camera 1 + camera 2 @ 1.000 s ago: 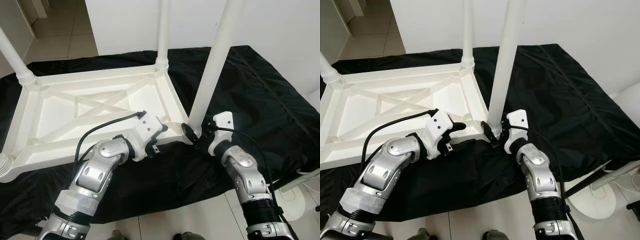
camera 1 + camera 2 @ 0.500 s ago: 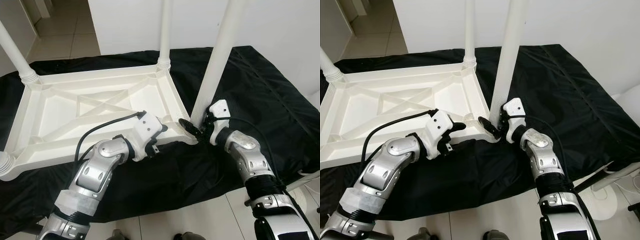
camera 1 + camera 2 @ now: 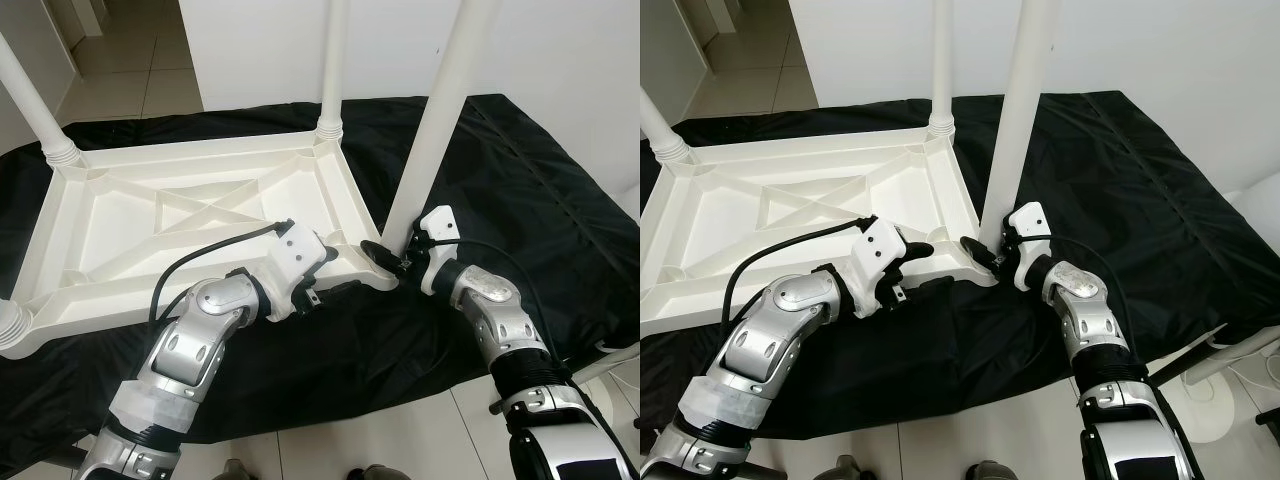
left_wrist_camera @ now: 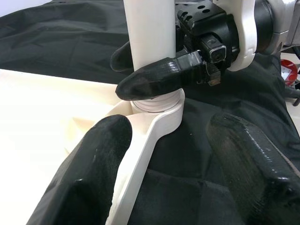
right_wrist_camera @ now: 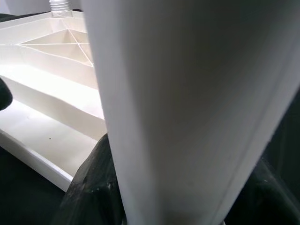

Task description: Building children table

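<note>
Left eye view shows the white children's table (image 3: pixel 190 215) lying upside down on a black cloth (image 3: pixel 520 190), its ribbed underside facing up. Three legs look seated in their corner sockets: one at the far left corner (image 3: pixel 35 100), one at the far right corner (image 3: pixel 333 70), and one at the near left corner (image 3: pixel 8 325), of which I see just the base. The fourth leg (image 3: pixel 430 130) stands upright in the near right corner socket, and that is the one in hand.

My right gripper (image 3: pixel 385 252) is closed around the base of this leg, just above the socket collar; in the left wrist view one black finger (image 4: pixel 161 77) lies across the front of the leg and the other wraps behind it. My left gripper (image 3: pixel 330 278) sits at the table's near edge beside that corner, its fingers spread wide and holding nothing; one finger (image 4: pixel 101 164) rests over the white rim while the other hangs over the cloth.

I judge the build nearly done: what is left is seating this last leg fully, letting go, and turning the table onto its feet
</note>
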`<state>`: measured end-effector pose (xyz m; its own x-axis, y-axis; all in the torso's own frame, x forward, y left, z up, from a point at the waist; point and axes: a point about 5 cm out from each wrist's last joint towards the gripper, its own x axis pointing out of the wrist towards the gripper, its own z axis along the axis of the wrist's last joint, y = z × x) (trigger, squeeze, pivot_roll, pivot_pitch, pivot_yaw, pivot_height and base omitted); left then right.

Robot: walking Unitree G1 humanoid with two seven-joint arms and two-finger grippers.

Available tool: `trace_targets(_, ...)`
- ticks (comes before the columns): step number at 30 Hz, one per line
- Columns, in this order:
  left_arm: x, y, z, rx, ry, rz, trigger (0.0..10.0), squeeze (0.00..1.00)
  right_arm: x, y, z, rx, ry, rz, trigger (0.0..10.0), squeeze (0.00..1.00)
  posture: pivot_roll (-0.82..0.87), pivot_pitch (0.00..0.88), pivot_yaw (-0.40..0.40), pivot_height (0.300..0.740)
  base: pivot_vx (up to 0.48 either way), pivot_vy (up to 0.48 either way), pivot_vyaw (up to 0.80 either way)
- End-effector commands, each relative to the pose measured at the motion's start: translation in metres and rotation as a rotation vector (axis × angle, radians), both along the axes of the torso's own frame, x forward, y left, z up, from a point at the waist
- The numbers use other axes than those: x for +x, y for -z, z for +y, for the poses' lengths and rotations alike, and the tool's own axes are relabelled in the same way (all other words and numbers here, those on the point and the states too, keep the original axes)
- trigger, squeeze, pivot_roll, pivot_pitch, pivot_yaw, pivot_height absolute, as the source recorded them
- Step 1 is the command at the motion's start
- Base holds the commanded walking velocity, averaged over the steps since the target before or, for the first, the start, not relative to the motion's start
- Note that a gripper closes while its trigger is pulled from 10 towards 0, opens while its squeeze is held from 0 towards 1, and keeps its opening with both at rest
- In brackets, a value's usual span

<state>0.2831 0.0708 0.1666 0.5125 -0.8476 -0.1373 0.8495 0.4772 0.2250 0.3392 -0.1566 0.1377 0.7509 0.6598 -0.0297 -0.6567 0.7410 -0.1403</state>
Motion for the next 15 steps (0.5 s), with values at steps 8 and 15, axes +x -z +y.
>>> trace_targets(8, 0.0, 0.003, 0.001, 0.016, -0.045, 0.001, 10.0, 0.0, -0.005, 0.017, 0.003, 0.066, 0.397, 0.045, 10.0, 0.0, -0.05, 0.02, -0.005, 0.74, 0.0, 0.0, 0.0)
trace_targets(15, -0.002, 0.004, 0.002, 0.02, -0.044, 0.004, 10.0, 0.0, -0.017, 0.021, 0.022, 0.133, 0.599, 0.044, 10.0, 0.0, -0.04, 0.028, -0.006, 0.74, 0.0, 0.0, 0.0)
